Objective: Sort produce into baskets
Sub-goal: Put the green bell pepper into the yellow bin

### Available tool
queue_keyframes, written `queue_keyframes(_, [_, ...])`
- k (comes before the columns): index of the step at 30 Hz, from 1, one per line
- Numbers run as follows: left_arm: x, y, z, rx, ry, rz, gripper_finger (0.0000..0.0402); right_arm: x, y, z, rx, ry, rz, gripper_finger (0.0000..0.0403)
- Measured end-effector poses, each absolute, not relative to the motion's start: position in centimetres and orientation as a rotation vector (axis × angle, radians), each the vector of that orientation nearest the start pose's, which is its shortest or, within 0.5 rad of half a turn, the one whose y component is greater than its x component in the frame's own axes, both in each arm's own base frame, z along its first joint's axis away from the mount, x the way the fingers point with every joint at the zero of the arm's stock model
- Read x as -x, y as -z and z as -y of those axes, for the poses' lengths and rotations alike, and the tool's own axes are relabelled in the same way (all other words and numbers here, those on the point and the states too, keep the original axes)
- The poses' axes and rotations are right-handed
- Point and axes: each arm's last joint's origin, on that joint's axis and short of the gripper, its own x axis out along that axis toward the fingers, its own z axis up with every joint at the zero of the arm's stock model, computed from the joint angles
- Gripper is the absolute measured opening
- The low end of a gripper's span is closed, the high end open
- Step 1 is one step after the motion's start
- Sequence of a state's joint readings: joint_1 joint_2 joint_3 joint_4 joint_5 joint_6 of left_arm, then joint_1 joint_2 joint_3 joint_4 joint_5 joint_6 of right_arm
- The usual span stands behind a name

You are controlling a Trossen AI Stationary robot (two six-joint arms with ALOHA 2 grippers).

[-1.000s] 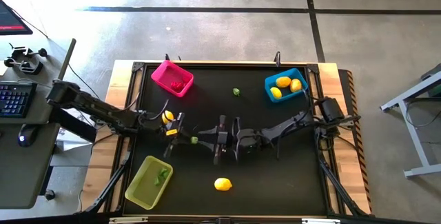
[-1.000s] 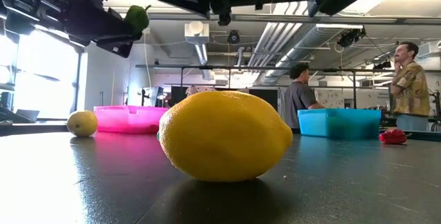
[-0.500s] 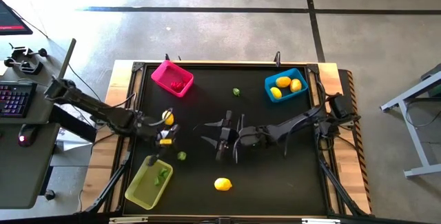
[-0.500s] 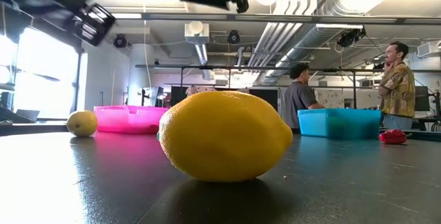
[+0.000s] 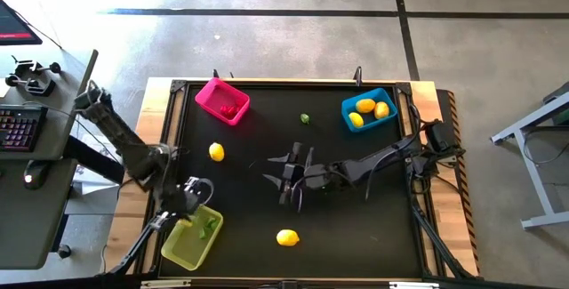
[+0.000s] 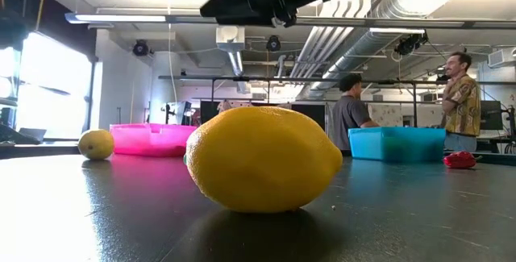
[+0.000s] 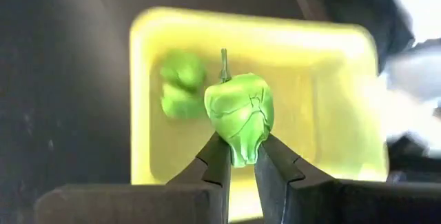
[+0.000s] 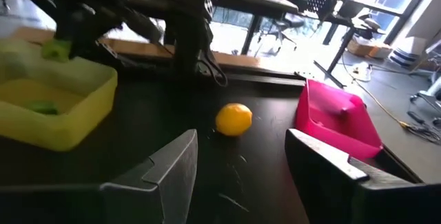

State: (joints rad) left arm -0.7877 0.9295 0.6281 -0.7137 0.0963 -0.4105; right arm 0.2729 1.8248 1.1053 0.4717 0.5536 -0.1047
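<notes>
My left gripper [image 5: 188, 207] is shut on a green toy pepper [image 7: 239, 114] and hangs over the translucent yellow-green basket [image 5: 191, 236] at the near left. That basket holds another green piece [image 7: 180, 89]. My right gripper [image 5: 289, 178] is open and empty above the table's middle. One lemon [image 5: 216, 152] lies left of centre and another [image 5: 286, 237] lies near the front edge. A small green piece [image 5: 304, 119] lies toward the far side. The pink basket [image 5: 222, 100] holds a red piece. The blue basket [image 5: 367, 111] holds lemons. My left gripper pinches the green pepper's narrow end [image 7: 241, 151] between its two fingertips [image 7: 219, 160], with the stem end pointing away from them. The fingers come from above, pointing down. The pepper is lifted clear above the yellow-green basket's inside [image 7: 303, 107].
In the low view a red piece [image 6: 459, 159] lies on the table near the blue basket [image 6: 397, 143]. People stand in the room beyond the table. A desk with a keyboard stands left of the table [image 5: 18, 129].
My left gripper has carried the green pepper from the table's middle toward the near left corner. It now hangs over the yellow-green basket, still shut on the pepper.
</notes>
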Motion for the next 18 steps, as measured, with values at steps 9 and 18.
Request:
queue_keyframes(9, [-9.7,-20.2,14.3,-0.145,0.564,-1.185,0.003,-38.8,-21.6,-9.1,0.184,0.278,-0.279,0.0211])
queue_keyframes(18, [-10.1,-18.6,16.0,-0.186,0.599,-1.248,0.0039,-38.8,-21.4,-9.1,0.17,0.282,-0.3,0.0211])
